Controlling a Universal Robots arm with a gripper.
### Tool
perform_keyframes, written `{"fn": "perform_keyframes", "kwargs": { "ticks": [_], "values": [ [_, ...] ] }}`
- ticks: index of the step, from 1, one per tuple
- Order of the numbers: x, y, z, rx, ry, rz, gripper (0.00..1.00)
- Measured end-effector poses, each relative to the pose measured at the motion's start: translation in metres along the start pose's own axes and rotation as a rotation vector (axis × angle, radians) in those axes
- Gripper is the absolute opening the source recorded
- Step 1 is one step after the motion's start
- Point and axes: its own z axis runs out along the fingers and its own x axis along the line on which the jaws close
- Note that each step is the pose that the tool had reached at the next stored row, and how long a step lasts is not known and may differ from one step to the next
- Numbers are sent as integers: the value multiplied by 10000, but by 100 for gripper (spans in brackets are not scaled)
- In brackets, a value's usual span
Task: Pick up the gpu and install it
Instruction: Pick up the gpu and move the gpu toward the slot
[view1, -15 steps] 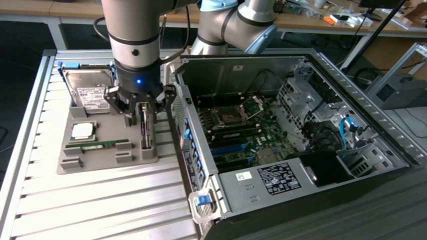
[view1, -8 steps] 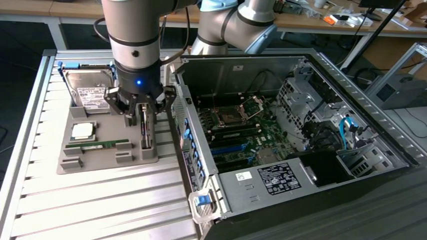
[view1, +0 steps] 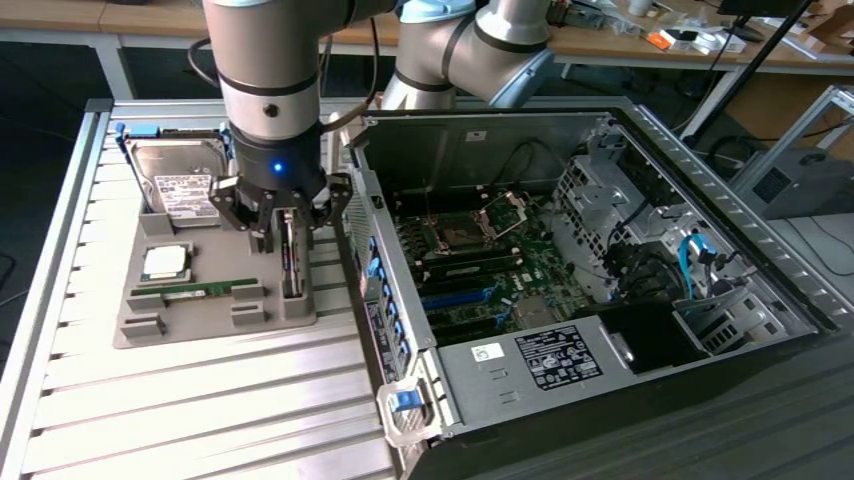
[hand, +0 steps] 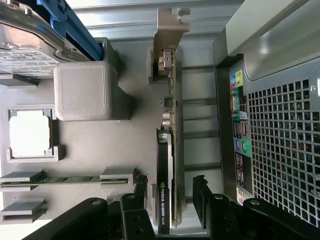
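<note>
Gripper (view1: 290, 238) spread wide, my fingers flanking the gpu (hand: 167, 150) without contact. Card stands on edge in the grey tray (view1: 200, 325): dark board, silver bracket at one end.

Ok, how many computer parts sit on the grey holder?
4: hard drive at the far end, processor next, memory stick nearer still, gpu on edge beside the case.

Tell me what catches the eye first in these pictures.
The gripper, jaws open, straddles the gpu, which stands on edge in a grey tray at the exterior view's left. Beside it, at that view's right, lies an open computer case with its motherboard bare.
</note>
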Motion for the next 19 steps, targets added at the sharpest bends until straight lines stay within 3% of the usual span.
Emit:
{"fn": "perform_keyframes", "kwargs": {
  "ticks": [19],
  "values": [
    [1, -2, 57, 0, -1, 1, 50]
  ]
}}
